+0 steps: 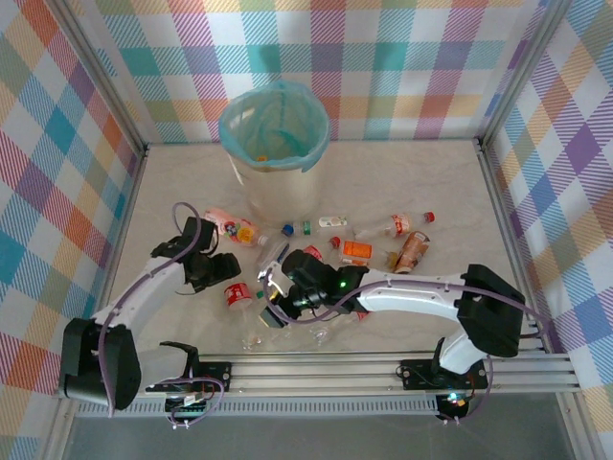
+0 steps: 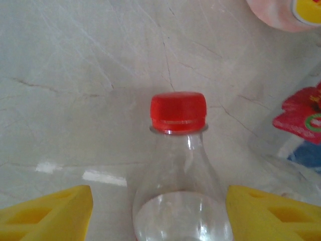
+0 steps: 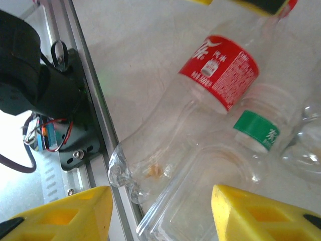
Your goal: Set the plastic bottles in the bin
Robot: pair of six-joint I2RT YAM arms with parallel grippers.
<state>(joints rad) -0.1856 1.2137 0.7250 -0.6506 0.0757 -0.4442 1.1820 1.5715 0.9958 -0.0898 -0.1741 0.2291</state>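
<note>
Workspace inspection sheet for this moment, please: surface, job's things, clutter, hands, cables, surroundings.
surface: pale marbled table, bottles spread across its middle.
job's things: bin upright at the back, teal bag folded over its rim; plastic bottles lying in front of it.
clutter: nothing seen.
hands: left hand open, fingers either side of a red-capped bottle; right hand straddles clear plastic beside a red-label bottle, grip unclear.
cables: purple loops along the arms; red and black wires exposed at the near edge.
surroundings: plaid walls, aluminium rail.
</note>
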